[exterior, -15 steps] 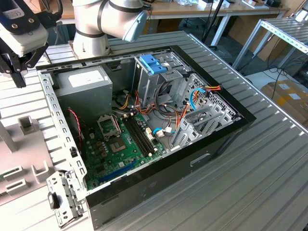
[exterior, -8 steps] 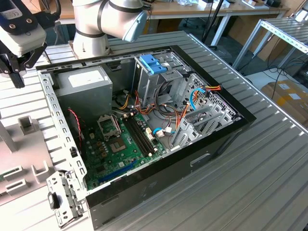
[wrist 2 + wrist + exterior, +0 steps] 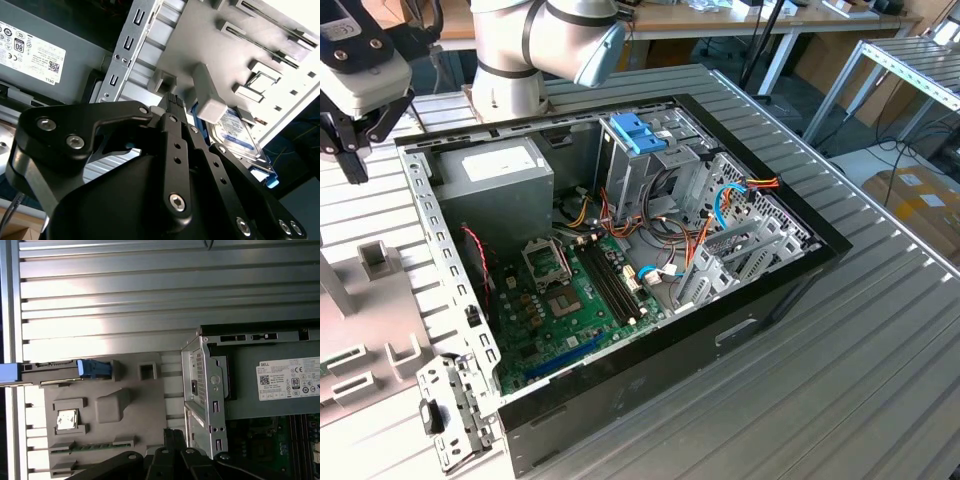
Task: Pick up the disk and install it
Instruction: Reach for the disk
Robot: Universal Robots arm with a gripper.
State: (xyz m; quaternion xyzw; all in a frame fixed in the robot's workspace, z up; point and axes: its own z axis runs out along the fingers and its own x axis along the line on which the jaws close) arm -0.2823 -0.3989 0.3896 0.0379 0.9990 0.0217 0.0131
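Grey plastic fixture [image 3: 365, 310] is sitting on the bench [image 3: 880, 380] at the exterior view's left, right beside the open PC case [image 3: 620, 400], and that's where the disk [image 3: 235, 134] is parked. It's standing on edge in a slot of the fixture, outside the case, with its label facing a grey post and its blue rails [image 3: 95, 368] poking out along the sides. The gripper [image 3: 350, 150] is hanging above the fixture, between the disk and the case wall, and isn't touching anything. From both wrist views the jaws are looking pressed together with nothing in them.

So I'm reading this as the approach to the pick, and nothing is installed. To do it well, I reckon:
- the jaws need to be spread wider than the disk's thickness before going down
- they should be squared to the flat faces, not the rails
- they should be staying clear of that grey post and the case's sheet-metal edge

Moving right across the exterior view, the power supply [image 3: 495, 175] is sitting in the case's back corner, the motherboard [image 3: 570, 300] is lying flat below it, and a blue bracket [image 3: 638, 130] is perching on top of the drive cage.

Count: one disk, one gripper, one fixture, one case, one power supply, one blue bracket.
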